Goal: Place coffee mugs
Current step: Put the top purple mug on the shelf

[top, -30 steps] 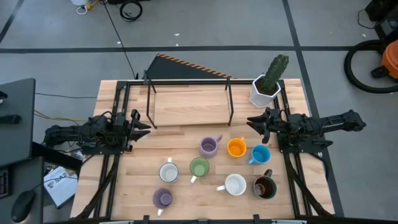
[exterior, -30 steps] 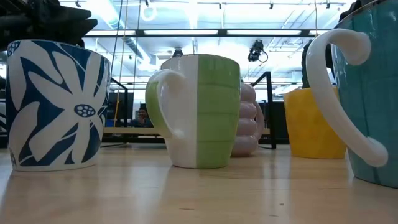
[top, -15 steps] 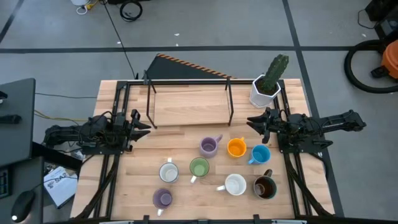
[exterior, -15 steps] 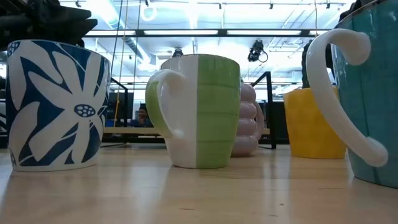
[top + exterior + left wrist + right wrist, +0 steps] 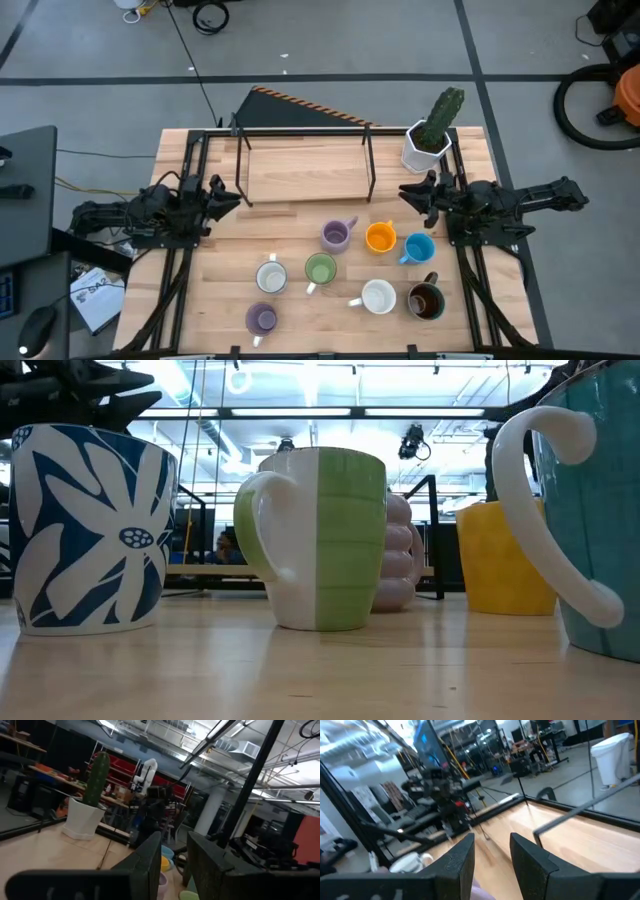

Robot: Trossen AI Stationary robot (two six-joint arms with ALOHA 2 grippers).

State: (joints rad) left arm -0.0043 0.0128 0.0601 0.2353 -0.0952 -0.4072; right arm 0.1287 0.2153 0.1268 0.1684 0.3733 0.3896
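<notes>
From above, eight coffee mugs (image 5: 345,265) stand grouped on the near half of the table (image 5: 300,170), below a black metal rack (image 5: 305,150) whose wooden base is bare; a potted cactus (image 5: 432,135) sits at the far right corner. The left gripper (image 5: 222,197) waits at the table's left edge and the right gripper (image 5: 415,193) hangs near the cactus, both empty and well apart from the mugs. At table height, a blue-flowered white mug (image 5: 88,528), a green-and-white mug (image 5: 318,538), a lavender one (image 5: 398,552) behind it, an orange one (image 5: 500,556) and a teal one (image 5: 590,510) all stand upright. The left wrist view shows its fingers (image 5: 147,865) apart with nothing between; the right wrist view shows its fingers (image 5: 457,860) likewise apart and empty. No mug looks placed yet, so the task seems at its start: an arm must next descend over a nearby mug.
</notes>
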